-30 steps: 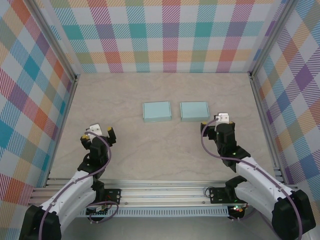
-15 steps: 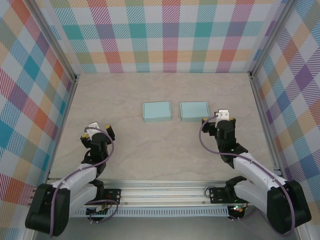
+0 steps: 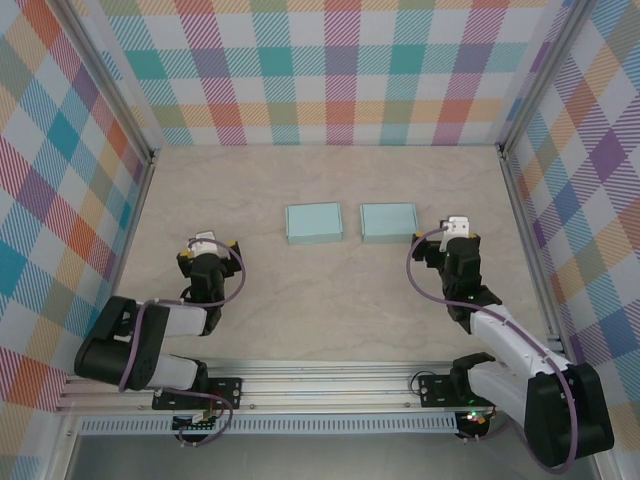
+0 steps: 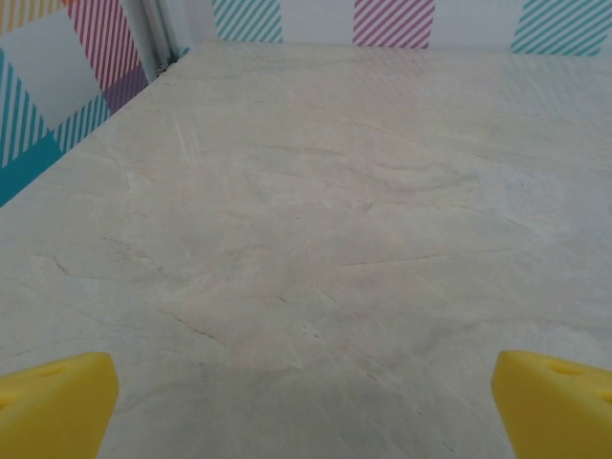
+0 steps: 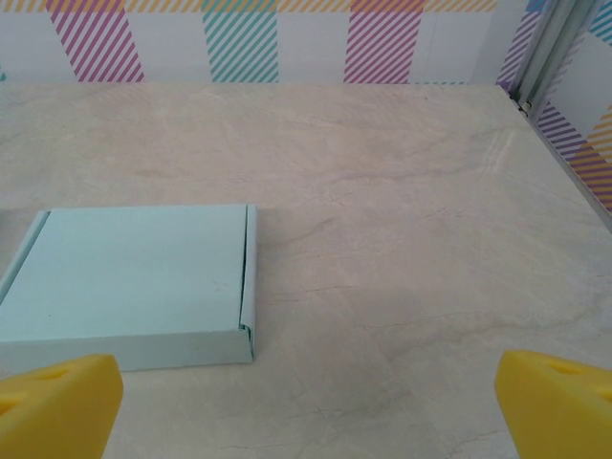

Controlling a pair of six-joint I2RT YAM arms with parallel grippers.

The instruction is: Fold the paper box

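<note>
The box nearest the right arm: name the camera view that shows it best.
Right wrist view. The light blue box lies close and large there, its flap seam along the right edge clear. The top external view shows it whole but small, flat beside a second box.

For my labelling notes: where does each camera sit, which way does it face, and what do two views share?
Top external: above and behind the arms, looking down on the table; shows both arms, left gripper, right gripper, left box, right box.
Left wrist: low over the table, facing the far wall; its yellow fingertips wide apart at the bottom corners.
Right wrist: low, facing the far wall; its fingertips, right box ahead-left.
Shared: top external and right wrist both show the right box.
</note>
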